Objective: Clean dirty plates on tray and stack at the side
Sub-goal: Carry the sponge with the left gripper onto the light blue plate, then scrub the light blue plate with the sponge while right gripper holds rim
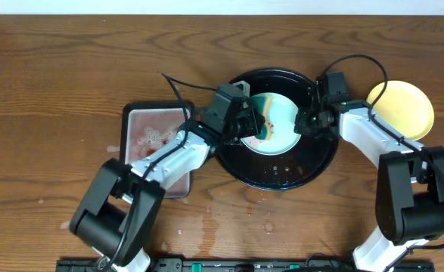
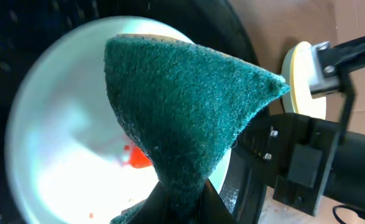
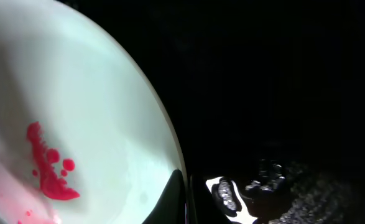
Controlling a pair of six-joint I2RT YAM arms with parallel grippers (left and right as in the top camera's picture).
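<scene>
Left gripper (image 2: 181, 210) is clenched on the sponge (image 2: 188, 106): I see the green pad folded to a cone, pinched at its lower end, its wide end spread above the plate (image 2: 58, 124). Only the left wrist view shows this grip, and a red sauce (image 2: 137, 158) smear on the plate just left of the pinched end. I cannot tell whether the sponge touches the plate.

Right gripper (image 3: 186, 198) is closed, fingertips together at the plate's rim. The rim runs down to them; I cannot tell whether it is pinched between them. Only the right wrist view shows this, with red blots and drops on the plate's lower left. The glossy black tray (image 3: 281, 74) fills the rest of that view.

The overhead view alone gives the layout. The mint plate lies inside the tray, slightly toward its far side, between the grippers: the left gripper over its left edge, the right gripper at its right edge. The small tray (image 1: 157, 151), rectangular and holding pinkish foamy liquid, sits just left of the tray, partly under the left arm. The yellow plate (image 1: 401, 111) lies on the table (image 1: 55, 91) right of the tray, apart from it, past the right arm.

The table is dark brown wood, with water drops near its front edge. A pale band (image 1: 222, 6) runs beyond its far edge.
</scene>
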